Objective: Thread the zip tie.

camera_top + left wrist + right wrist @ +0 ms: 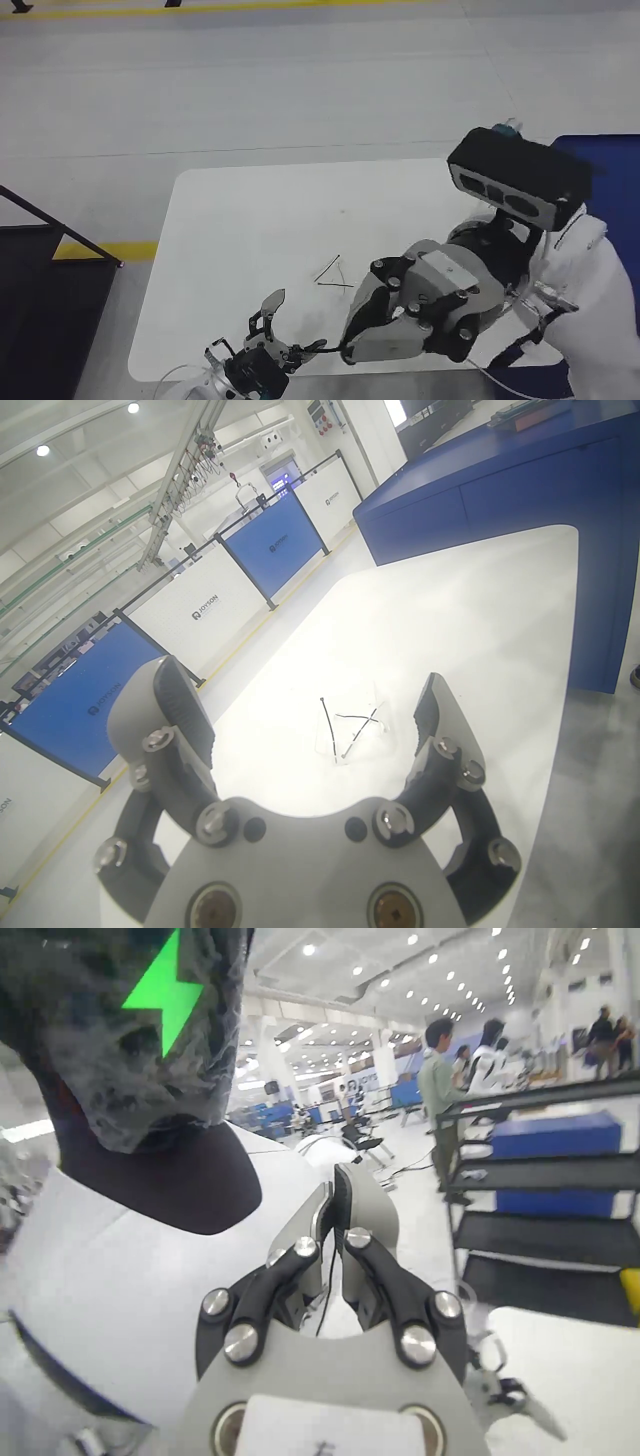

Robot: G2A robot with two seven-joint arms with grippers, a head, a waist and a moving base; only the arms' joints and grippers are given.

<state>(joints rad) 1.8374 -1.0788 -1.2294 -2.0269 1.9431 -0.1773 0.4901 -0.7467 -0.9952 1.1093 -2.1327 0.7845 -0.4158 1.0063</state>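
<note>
One zip tie (327, 1283) sits clamped in the right pincer (335, 1188) — left pincer (300, 672) wide, loose ties (327, 725) just ahead.

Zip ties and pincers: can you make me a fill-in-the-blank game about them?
1. The left pincer is wide ___.
2. The right pincer is shut on a thin zip tie coloured ___.
3. The loose zip ties lie on a table coloured ___.
Missing words: open, black, white.
</note>
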